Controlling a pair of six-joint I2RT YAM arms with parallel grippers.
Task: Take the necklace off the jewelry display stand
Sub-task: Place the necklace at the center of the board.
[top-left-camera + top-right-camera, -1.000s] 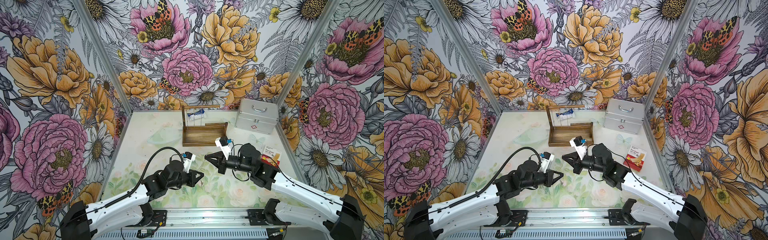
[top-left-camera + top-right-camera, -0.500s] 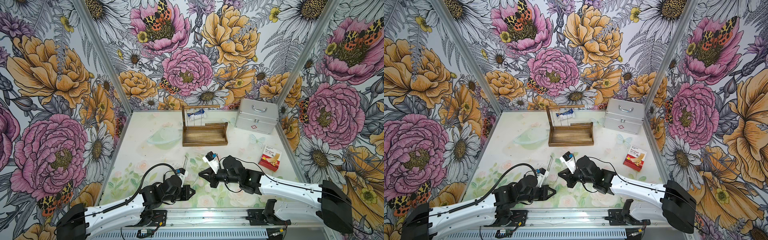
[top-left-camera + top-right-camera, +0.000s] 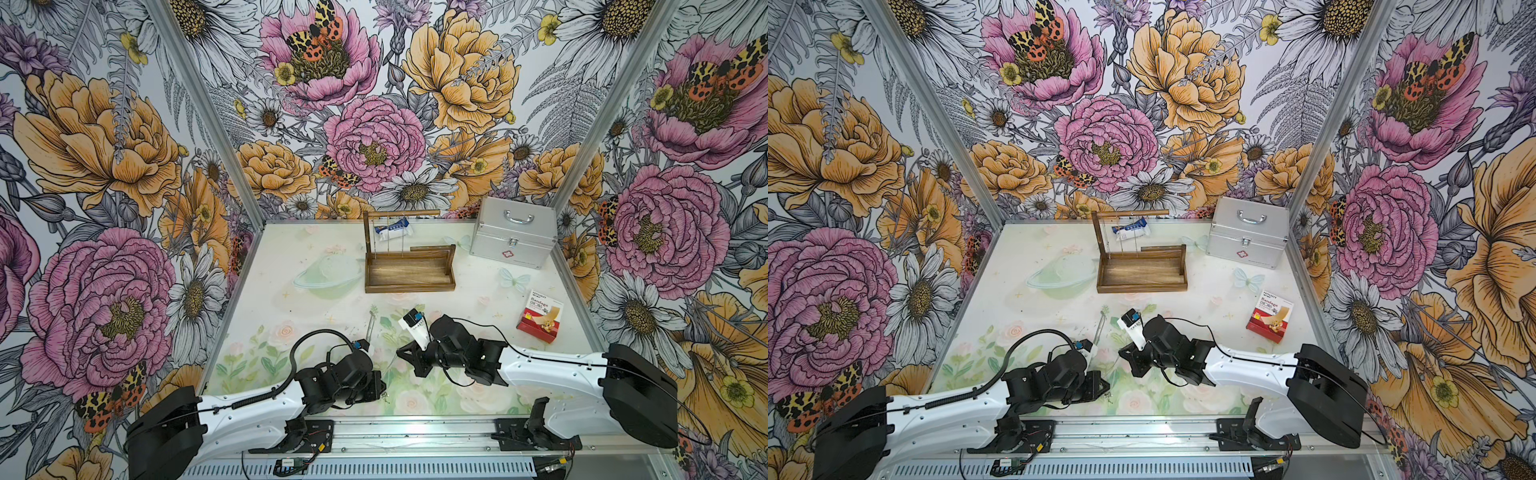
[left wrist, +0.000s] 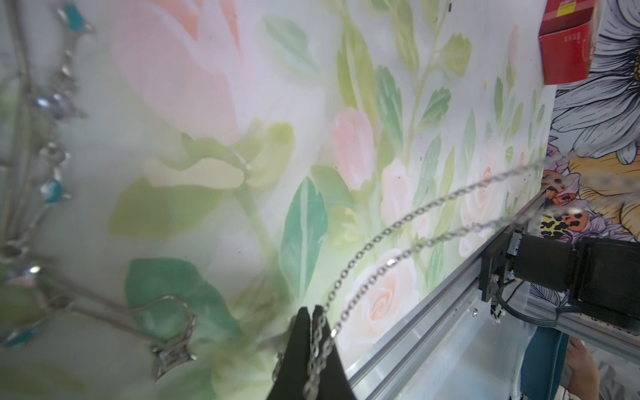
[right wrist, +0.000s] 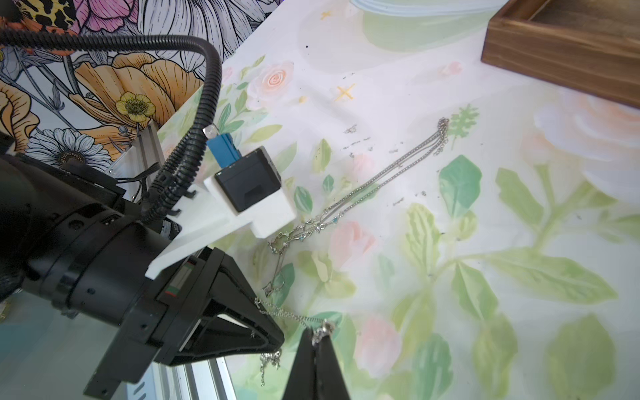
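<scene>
On the mat (image 4: 214, 221), necklace (image 4: 52, 154), blurred, cut off

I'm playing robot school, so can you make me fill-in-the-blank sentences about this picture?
1. The left gripper and right gripper both pinch one silver ____ made of tiny links.
2. The necklace with blue stones lies on the ____.
3. The bandage box is mostly ____.
4. The jewelry display stand is made of ____.
Missing words: chain, table, red, wood.

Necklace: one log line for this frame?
left gripper: shut on necklace | right gripper: shut on necklace | necklace: strung between both grippers, off the jewelry display stand
</scene>
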